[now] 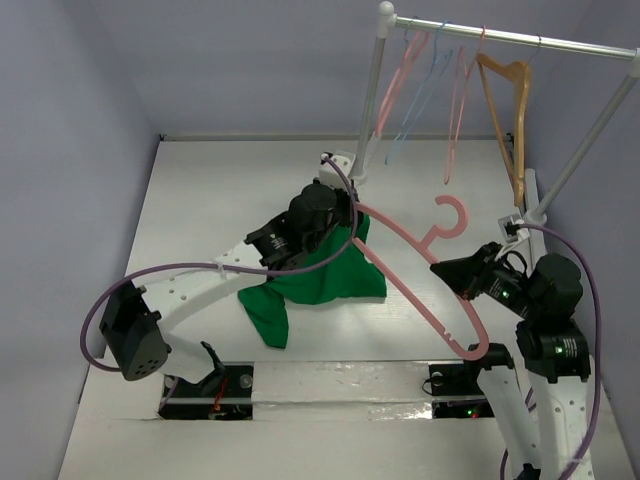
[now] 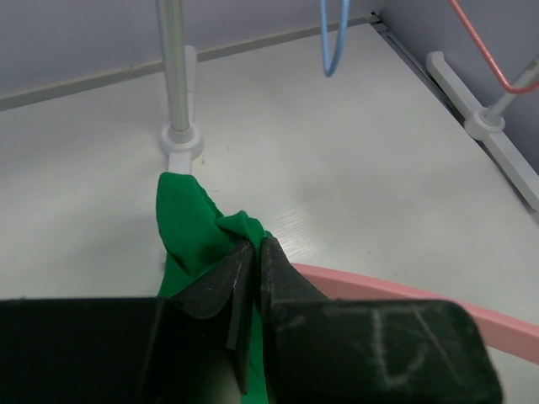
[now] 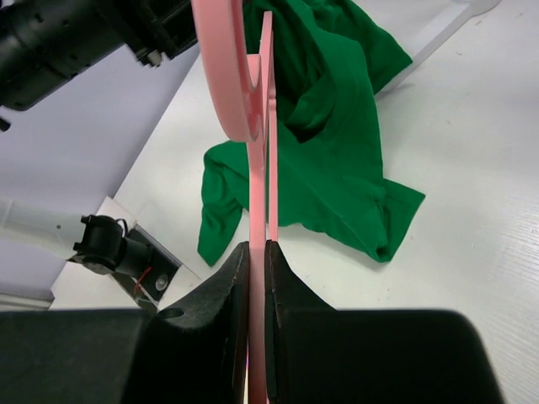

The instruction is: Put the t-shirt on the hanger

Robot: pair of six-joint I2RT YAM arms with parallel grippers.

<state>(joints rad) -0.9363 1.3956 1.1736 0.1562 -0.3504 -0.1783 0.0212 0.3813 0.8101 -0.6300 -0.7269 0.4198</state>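
Observation:
The green t-shirt [image 1: 320, 278] lies crumpled mid-table, one part lifted. My left gripper [image 1: 335, 212] is shut on a fold of the t-shirt [image 2: 198, 231] and holds it up off the table. The salmon-pink hanger [image 1: 420, 280] is held in the air, one arm reaching to the shirt's raised part, its hook [image 1: 452, 215] pointing up. My right gripper [image 1: 455, 272] is shut on the hanger [image 3: 257, 143] near the hook's base. In the right wrist view the t-shirt [image 3: 328, 160] spreads behind the hanger. The hanger's arm [image 2: 438, 307] passes just right of the left fingers.
A clothes rail [image 1: 500, 38] stands at the back right with thin pink and blue hangers [image 1: 405, 75] and a wooden hanger [image 1: 512, 110]. Its post base [image 2: 178, 139] stands just beyond the held shirt. Walls close the left and back.

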